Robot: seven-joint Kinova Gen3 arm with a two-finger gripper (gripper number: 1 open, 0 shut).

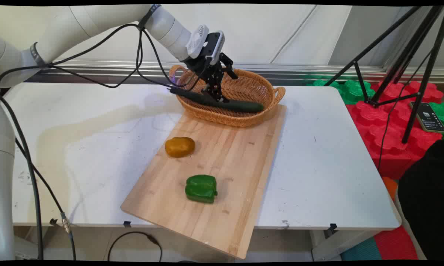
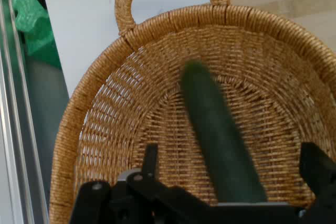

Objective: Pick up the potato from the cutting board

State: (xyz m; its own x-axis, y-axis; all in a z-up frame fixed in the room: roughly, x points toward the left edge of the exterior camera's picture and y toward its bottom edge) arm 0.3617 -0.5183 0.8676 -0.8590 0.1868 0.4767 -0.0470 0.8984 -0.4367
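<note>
Wood comes first: a pale cutting board [image 1: 225, 159] lies askew on the white tabletop [image 1: 318, 166], and its near corner hangs over the tabletop's near edge. A green bell pepper [image 1: 201, 188] sits on the board's near half. A yellow-brown potato [image 1: 180, 146] sits farther back, close to the board's left edge and well apart from the pepper.

A wicker basket [image 1: 251, 79] with two loop handles stands on the far end of the board, near the middle of the tabletop's far edge. A long dark cucumber [image 1: 240, 106] lies slanting in it. One end is down inside the basket and the other pokes out over the rim on the left.

The gripper [image 1: 218, 96] is down in the basket, right at the cucumber. In the hand view its fingers [image 2: 151, 153] stand apart with the cucumber [image 2: 215, 124] between them, and neither one presses on it.

My judgement is that the cucumber is smooth and round and leans on the rim [image 2: 105, 66], so it may roll or pivot if pushed sideways. A straight vertical movement of the hand would disturb it least.

Behind the far right corner stands a black tripod [image 1: 410, 74], with red and green foam blocks [image 1: 388, 133] on the floor.
</note>
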